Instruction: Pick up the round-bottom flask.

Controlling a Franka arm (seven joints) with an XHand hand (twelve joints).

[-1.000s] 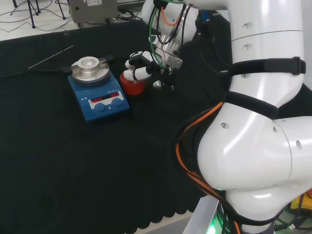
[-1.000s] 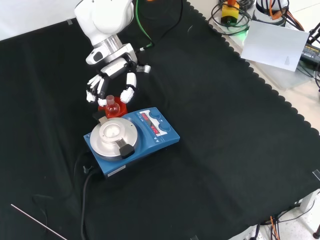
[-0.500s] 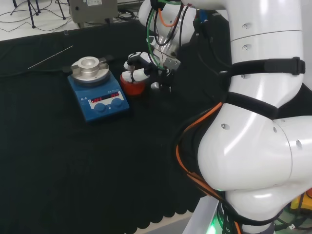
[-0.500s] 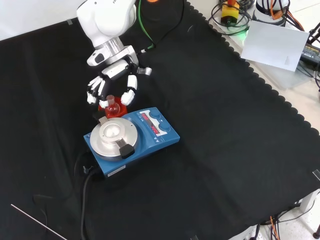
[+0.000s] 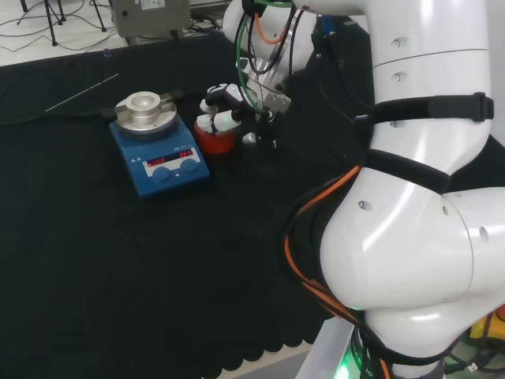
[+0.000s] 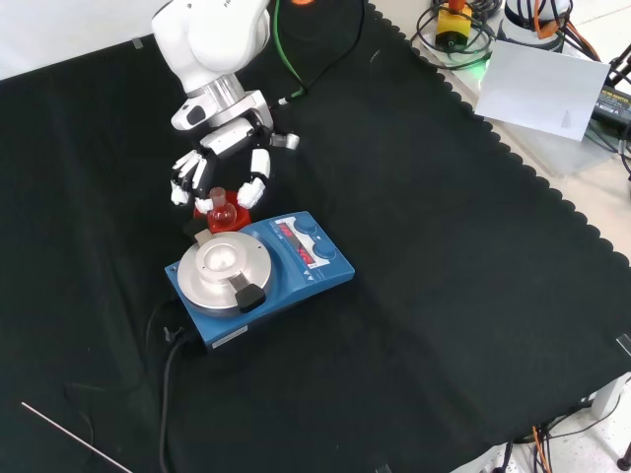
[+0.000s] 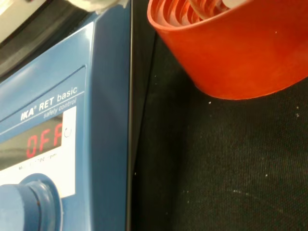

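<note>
A small round-bottom flask stands upright in a red ribbed stand just behind the blue hotplate in the front view. The hand hangs over it, with fingers half bent down on both sides of the flask's neck and gaps showing between them and the glass. In the head view the hand covers the flask above the red stand, to the right of the hotplate. The wrist view shows the stand close beside the hotplate's front panel.
The hotplate's steel top plate lies next to the stand. Its black cable trails toward the front edge. A thin rod lies on the cloth far left in the head view. The arm's white links stand at the right.
The hand has shifted slightly over the flask and closed a little. The flask and stand have not moved.
</note>
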